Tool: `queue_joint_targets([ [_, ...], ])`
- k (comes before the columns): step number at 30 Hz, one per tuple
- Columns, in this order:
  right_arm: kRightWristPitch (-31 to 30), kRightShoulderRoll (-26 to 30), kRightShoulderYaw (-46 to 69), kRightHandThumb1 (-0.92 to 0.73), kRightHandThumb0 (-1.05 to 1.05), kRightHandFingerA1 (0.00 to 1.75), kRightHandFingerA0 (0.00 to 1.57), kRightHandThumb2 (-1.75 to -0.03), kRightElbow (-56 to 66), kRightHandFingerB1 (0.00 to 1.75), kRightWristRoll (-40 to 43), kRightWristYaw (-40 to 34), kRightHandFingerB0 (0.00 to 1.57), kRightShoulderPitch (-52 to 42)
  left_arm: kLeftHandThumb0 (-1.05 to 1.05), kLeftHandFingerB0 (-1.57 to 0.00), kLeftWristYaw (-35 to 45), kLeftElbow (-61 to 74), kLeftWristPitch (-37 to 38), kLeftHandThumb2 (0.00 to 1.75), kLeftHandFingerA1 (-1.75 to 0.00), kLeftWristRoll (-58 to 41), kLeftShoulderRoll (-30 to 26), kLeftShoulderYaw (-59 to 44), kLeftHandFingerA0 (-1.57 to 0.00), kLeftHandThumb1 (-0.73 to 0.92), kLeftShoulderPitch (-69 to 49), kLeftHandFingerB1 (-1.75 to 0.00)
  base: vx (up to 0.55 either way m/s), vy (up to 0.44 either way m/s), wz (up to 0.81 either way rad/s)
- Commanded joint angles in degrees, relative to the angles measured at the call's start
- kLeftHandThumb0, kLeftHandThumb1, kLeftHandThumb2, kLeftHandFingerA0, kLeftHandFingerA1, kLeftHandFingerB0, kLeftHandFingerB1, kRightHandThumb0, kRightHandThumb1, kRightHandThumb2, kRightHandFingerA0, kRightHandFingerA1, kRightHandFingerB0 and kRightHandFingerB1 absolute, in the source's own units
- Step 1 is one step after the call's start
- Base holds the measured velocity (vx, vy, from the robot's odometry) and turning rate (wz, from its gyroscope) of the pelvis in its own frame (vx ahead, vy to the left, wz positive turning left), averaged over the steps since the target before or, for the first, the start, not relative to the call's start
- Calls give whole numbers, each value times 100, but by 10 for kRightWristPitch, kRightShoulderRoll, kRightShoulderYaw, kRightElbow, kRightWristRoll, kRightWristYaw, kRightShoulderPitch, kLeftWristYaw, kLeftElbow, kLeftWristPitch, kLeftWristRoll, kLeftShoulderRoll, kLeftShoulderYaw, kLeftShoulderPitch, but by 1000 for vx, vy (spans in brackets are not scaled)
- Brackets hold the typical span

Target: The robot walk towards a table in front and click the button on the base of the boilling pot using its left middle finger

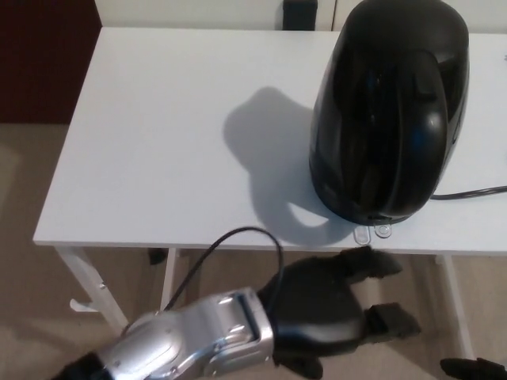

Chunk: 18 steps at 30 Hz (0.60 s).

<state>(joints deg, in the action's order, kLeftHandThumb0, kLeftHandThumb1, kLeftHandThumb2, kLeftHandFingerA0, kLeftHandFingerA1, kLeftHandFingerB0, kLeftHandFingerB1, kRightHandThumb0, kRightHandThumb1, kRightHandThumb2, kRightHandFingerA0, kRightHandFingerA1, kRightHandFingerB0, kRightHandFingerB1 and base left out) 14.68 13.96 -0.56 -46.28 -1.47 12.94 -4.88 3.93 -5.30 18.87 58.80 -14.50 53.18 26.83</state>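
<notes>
A glossy black boiling pot stands on the right part of the white table, its base near the front edge. Two small clear button tabs stick out from the base toward me. My left hand is below the table's front edge, open, fingers spread; its upper finger reaches up close under the tabs, not clearly touching them. The silver forearm runs off to the lower left. Only a dark tip of my right hand shows at the bottom right corner.
A black power cord leaves the pot to the right across the table. White table legs stand below over beige carpet. A dark object sits at the table's far edge. A dark red panel is at the left.
</notes>
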Motion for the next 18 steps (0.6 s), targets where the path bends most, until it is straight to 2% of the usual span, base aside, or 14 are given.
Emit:
queue_joint_targets([
  [1,-31,12,4,-54,-22,40,57,-56,20,33,-9,-11,36,9,-56,-16,-59,-40,-14,67,-41,96,13,11,-21,39,48,-36,0,0,0],
  [6,-53,4,12,-54,-19,40,61,-56,31,34,-3,-11,37,8,-57,-15,-82,-66,-22,67,-40,111,24,9,-20,38,61,-35,0,0,0],
  [7,-53,3,12,-53,-20,40,60,-56,31,34,-4,-11,38,8,-27,-8,-82,-69,-24,83,-51,112,26,8,-8,23,63,-51,0,0,0],
  [18,-70,6,8,-54,-21,40,59,-56,50,34,-13,-12,35,7,-28,-5,-79,-94,-35,81,-50,124,41,-4,-5,19,66,-50,0,0,0],
])
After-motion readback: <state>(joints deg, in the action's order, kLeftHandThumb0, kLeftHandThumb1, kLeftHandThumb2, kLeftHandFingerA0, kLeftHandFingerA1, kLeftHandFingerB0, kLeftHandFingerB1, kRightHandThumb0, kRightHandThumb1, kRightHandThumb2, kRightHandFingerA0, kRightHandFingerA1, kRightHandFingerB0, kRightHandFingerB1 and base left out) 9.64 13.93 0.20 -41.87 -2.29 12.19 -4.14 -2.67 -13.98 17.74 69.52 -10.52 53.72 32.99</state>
